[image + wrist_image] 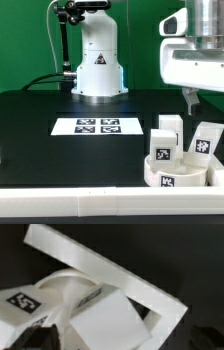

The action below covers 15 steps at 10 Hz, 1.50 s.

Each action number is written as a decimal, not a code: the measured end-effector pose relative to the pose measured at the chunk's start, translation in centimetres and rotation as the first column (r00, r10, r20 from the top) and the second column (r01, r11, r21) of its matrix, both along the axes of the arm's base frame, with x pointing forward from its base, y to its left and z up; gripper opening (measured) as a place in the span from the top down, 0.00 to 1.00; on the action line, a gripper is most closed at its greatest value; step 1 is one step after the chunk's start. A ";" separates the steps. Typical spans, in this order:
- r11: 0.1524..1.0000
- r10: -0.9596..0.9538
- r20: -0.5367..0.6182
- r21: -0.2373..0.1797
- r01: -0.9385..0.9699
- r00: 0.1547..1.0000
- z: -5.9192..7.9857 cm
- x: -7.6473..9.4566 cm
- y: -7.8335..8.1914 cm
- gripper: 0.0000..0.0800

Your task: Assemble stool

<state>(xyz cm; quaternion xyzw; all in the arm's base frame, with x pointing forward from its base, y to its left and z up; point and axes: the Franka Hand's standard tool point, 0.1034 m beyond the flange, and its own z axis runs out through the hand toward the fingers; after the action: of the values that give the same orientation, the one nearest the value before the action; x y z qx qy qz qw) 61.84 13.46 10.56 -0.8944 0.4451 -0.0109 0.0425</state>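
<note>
The white round seat (176,176) lies at the exterior view's lower right, against the front rail. Three blocky white legs stand at it: two upright (167,130), one tilted (206,141), each with square markers. I cannot tell whether they rest in the seat or just behind it. My gripper (190,100) hangs a little above the tilted leg, open and holding nothing. In the wrist view the seat's rim (62,280) curves past a marked leg (22,303). A large white leg (105,317) lies between my spread dark fingers (40,336).
The marker board (97,126) lies flat mid-table in front of the robot base (97,65). A long white edge rail (80,206) runs along the table's front; in the wrist view it (110,269) crosses diagonally beside the seat.
</note>
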 end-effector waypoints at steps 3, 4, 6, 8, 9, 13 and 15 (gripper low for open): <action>0.978 0.209 0.019 -0.018 -0.209 0.978 0.0 0.1 -0.1 0.19; 0.969 0.248 0.021 -0.021 -0.248 0.969 0.0 0.1 -0.1 0.19; 0.930 0.366 0.025 -0.034 -0.365 0.930 0.0 0.2 -0.2 0.19; 0.886 0.463 0.027 -0.045 -0.462 0.886 0.0 0.2 -0.3 0.19; 0.797 0.603 0.023 -0.066 -0.600 0.798 0.0 0.1 -0.2 0.19; 0.465 0.885 0.013 -0.099 -0.880 0.466 -0.3 -0.1 0.0 0.19; 0.348 0.937 0.003 -0.100 -0.932 0.350 -0.8 -0.7 0.3 0.19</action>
<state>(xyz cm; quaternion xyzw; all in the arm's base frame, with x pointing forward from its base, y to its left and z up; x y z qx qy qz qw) 61.15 13.75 9.76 -0.9887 -0.1457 -0.0291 0.0182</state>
